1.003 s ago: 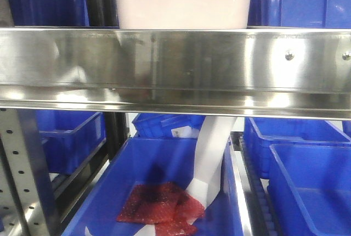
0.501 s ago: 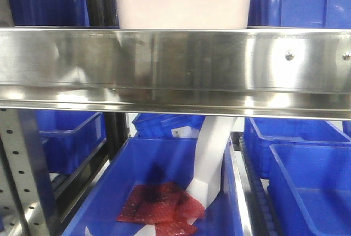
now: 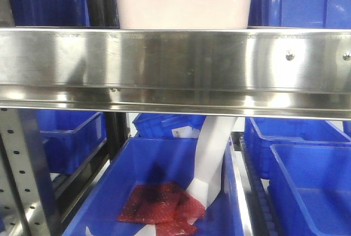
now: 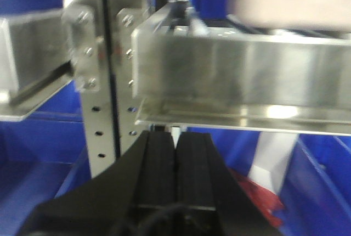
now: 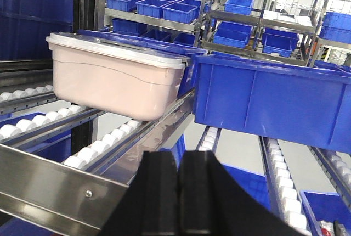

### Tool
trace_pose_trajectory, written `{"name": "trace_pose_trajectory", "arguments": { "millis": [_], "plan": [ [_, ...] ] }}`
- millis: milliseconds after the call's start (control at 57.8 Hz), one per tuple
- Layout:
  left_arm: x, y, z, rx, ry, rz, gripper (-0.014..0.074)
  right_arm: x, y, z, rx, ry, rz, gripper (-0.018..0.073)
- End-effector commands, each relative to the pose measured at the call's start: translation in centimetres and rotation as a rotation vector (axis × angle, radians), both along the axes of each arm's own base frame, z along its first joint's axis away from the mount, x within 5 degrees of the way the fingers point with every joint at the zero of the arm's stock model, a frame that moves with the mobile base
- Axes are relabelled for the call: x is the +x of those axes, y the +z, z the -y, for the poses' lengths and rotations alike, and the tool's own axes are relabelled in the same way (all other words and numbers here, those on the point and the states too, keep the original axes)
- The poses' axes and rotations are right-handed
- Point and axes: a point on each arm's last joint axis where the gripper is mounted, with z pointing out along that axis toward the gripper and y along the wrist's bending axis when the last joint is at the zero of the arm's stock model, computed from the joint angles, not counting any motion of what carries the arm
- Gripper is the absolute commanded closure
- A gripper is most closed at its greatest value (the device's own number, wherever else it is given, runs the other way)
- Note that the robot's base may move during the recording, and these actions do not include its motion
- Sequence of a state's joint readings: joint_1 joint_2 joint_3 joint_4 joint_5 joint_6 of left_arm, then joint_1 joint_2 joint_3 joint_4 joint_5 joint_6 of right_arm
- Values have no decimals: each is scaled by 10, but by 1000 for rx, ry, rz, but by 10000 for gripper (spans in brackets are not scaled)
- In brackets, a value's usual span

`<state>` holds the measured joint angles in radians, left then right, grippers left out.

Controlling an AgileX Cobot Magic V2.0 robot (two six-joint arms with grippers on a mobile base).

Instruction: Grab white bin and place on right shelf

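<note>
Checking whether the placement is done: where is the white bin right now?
In the right wrist view the white bin sits on the roller tracks of the steel shelf, just left of a large blue bin; neither gripper holds it.

Pale smear of reflection on the right shelf [image 3: 175,66] rail (left part) now gone.

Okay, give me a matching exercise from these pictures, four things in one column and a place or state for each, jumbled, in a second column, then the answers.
Things:
1. white bin
2. red bubble wrap
3. left gripper
4. screws

Places or states:
A. shut, holding nothing
B. in the steel front rail
C. on the roller track, beside a blue bin
D. lying in the lower blue bin

Pairs: 1-C, 2-D, 3-A, 4-B
</note>
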<state>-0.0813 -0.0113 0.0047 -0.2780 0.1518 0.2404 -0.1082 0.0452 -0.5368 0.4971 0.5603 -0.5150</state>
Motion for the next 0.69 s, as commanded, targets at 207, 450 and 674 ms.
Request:
{"name": "trace_pose_trajectory", "arguments": {
  "millis": [207, 450, 674],
  "plan": [
    [1, 5, -4, -26, 42, 149, 713, -1, 14, 2, 30, -27, 83, 489],
    [1, 5, -4, -26, 42, 149, 714, -1, 14, 2, 30, -27, 83, 489],
    [1, 5, -4, -26, 42, 149, 714, -1, 14, 2, 30, -27, 83, 489]
  ]
}}
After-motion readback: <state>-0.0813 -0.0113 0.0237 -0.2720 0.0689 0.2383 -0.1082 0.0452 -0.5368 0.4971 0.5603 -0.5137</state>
